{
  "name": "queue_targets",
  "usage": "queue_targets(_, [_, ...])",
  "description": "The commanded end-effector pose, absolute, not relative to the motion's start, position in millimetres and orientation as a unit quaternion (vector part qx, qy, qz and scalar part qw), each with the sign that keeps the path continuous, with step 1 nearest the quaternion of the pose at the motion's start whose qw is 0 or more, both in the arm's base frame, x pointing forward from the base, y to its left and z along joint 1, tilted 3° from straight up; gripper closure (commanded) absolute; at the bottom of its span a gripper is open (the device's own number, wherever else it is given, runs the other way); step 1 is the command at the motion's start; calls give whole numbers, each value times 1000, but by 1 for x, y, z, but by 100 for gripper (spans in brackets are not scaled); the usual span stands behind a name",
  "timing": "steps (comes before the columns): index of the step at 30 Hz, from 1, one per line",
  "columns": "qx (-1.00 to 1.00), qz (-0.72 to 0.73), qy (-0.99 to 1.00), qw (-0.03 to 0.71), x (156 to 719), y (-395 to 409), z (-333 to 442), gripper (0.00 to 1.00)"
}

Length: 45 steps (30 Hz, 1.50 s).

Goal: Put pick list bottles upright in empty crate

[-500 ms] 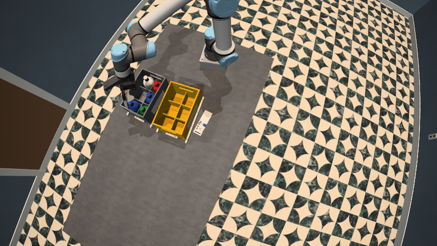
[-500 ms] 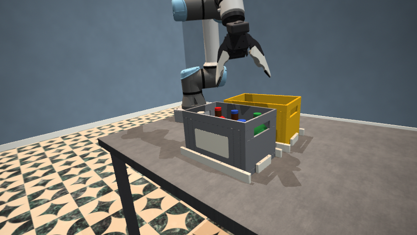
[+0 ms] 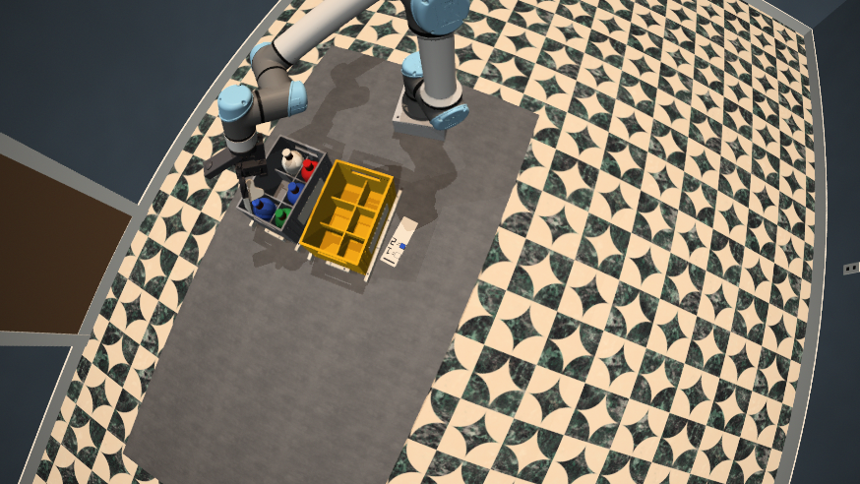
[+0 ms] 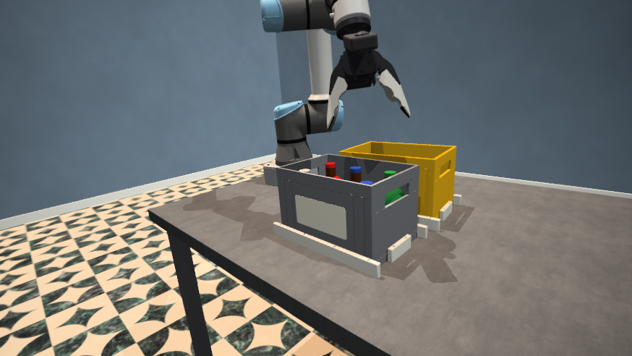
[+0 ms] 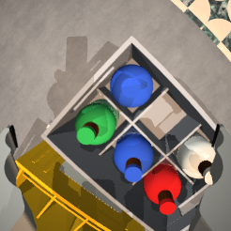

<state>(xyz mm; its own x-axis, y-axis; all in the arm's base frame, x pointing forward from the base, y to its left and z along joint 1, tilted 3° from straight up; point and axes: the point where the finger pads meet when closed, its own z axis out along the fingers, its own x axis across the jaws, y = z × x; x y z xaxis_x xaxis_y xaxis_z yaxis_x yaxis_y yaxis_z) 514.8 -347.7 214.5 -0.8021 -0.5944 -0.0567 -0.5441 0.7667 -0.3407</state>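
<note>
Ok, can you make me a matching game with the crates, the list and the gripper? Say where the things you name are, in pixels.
1. grey crate (image 3: 313, 198) (image 4: 327, 216)
2. yellow crate (image 3: 379, 227) (image 4: 435, 185)
3. pick list (image 3: 407, 228)
4. gripper (image 4: 369, 122)

A. open, above a crate
B. lying flat beside the yellow crate
C. holds blue, green, red and white bottles
D. no bottles in its compartments

Pairs: 1-C, 2-D, 3-B, 4-A

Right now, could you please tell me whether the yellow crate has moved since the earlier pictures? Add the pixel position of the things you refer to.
No, the yellow crate (image 3: 379, 225) (image 4: 435, 185) stands where it was, still beside the paper strip (image 3: 409, 227) in the top view.
</note>
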Motion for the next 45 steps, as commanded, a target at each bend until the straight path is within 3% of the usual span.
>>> queue_targets(1, [-304, -156, 936, 81, 515, -348, 215, 0])
queue_targets(2, [-304, -156, 936, 81, 515, -348, 215, 0])
queue_targets(3, [-304, -156, 936, 81, 515, -348, 220, 62])
queue_targets(25, [-304, -156, 936, 81, 515, -343, 318, 62])
queue_targets(45, [-384, -137, 910, 78, 537, -282, 309, 62])
